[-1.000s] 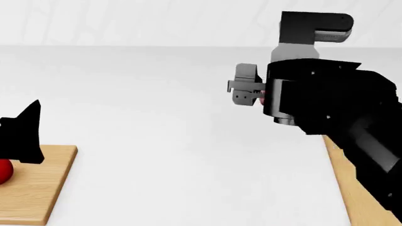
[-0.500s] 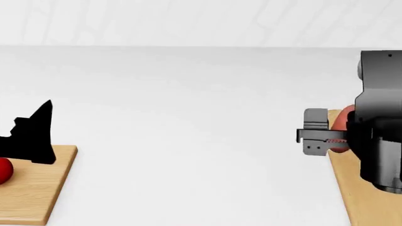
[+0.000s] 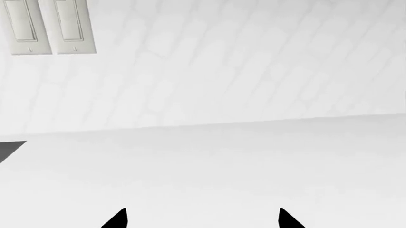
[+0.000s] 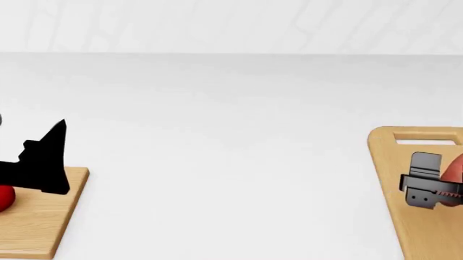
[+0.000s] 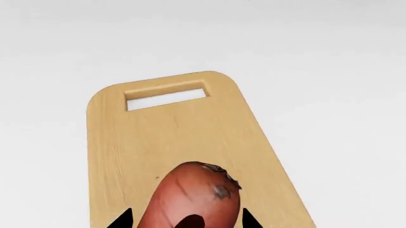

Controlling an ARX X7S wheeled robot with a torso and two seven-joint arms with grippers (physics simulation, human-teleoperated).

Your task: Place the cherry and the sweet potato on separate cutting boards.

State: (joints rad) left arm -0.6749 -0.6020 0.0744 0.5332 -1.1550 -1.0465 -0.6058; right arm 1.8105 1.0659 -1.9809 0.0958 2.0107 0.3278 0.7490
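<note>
Slotted board (image 5: pixel 159 142) at head-view right, plain board (image 4: pixel 40 216) left. Right gripper (image 5: pixel 184 219) clamps the sweet potato (image 5: pixel 193 199) over the slotted board. Left gripper (image 3: pixel 201 218) spread, empty, aimed at the wall. Cherry (image 4: pixel 4 197) on plain board, head view only.

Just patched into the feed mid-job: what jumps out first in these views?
The sweet potato, shown between the right gripper's fingertips, sits over the slot-handled cutting board at the head view's right edge. At the left edge, the cherry lies on the plain cutting board, partly hidden by the left gripper.
</note>
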